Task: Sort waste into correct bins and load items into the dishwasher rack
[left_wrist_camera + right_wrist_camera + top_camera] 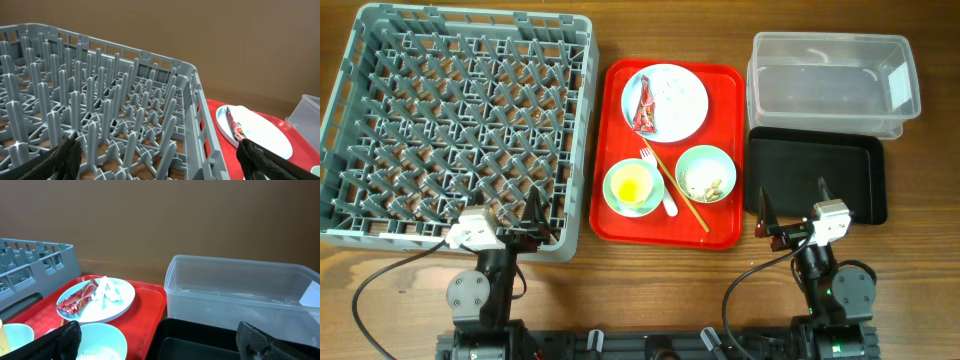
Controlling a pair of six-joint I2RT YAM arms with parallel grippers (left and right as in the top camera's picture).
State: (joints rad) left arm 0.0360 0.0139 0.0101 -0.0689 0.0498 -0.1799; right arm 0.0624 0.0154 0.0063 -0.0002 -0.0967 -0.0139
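The grey dishwasher rack (380, 120) fills the left and holds nothing. On the red tray (725, 85) a white plate (680, 110) carries a red wrapper (645, 105) and a white scrap (107, 291). One pale bowl (620, 200) holds a yellow cup (632, 183); the other bowl (706, 175) holds rice crumbs. A white fork (658, 180) and chopsticks (680, 190) lie between them. The clear tub (830, 75) and black tray (817, 175) are at the right. My left gripper (542, 218) is open over the rack's near right corner. My right gripper (792, 205) is open over the black tray's near edge.
Black cables loop from both grippers back toward the table's front edge. The red tray sits between the rack (100, 100) and the bins, close to both. The wooden table (920, 280) shows at the front right.
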